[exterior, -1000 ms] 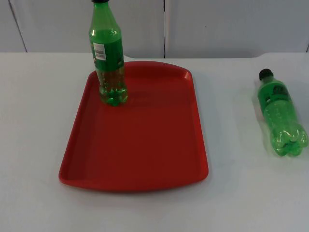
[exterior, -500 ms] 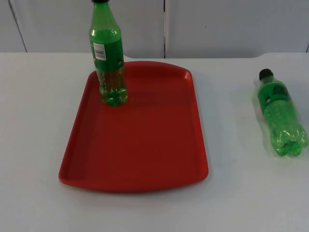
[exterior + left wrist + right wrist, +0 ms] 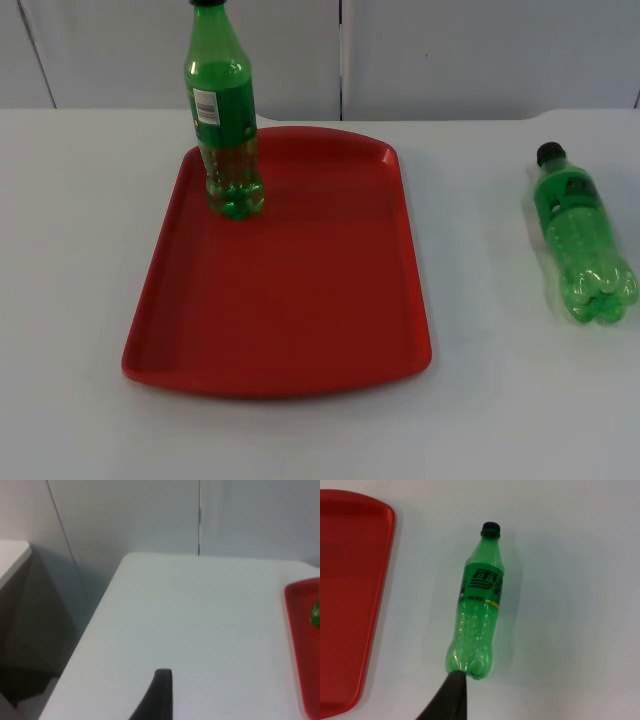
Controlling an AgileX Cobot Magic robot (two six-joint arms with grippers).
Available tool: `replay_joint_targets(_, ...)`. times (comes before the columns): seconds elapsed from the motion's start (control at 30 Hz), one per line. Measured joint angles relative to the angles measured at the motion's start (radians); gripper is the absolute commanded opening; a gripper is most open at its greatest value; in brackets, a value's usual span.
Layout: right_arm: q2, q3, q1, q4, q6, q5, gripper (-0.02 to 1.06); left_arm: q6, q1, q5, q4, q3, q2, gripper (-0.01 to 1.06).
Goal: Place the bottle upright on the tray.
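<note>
On the white worktop (image 3: 80, 250) I see the red tray (image 3: 290, 300) with one green bottle (image 3: 225, 130) upright at its far left corner. A second green bottle (image 3: 580, 235) lies flat, well right of the tray. Both arms wait; I cannot tell their fingers' state.

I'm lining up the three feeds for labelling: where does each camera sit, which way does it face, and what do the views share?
Top view: fixed above the table, looking down and forward at the red tray, the standing bottle on it and the lying bottle beside it.
Left wrist view: on the left arm, facing the table's far corner and the wall; one black fingertip shows.
Right wrist view: on the right arm, looking down at the lying bottle; one fingertip shows.
Shared: the tray's edge appears in all three.
</note>
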Motion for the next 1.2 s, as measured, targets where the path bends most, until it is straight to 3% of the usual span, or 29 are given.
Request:
replay_joint_targets(0.47,0.000,0.000,0.000,0.000,0.000,0.010,1.04,0.000,0.000,0.004,0.000,0.031,0.000,0.85)
replay_joint_targets(0.7,0.012,-0.007,0.000,0.000,0.000,0.040,1.04,0.000,0.000,0.048,0.000,0.031,0.000,0.85)
replay_joint_targets(0.83,0.080,-0.080,0.000,0.016,0.000,0.091,1.04,0.000,0.000,0.050,0.000,0.031,0.000,0.85)
replay_joint_targets(1.2,0.494,-0.434,0.000,0.108,0.000,0.216,1.04,0.000,0.000,0.050,0.000,0.031,0.000,0.85)
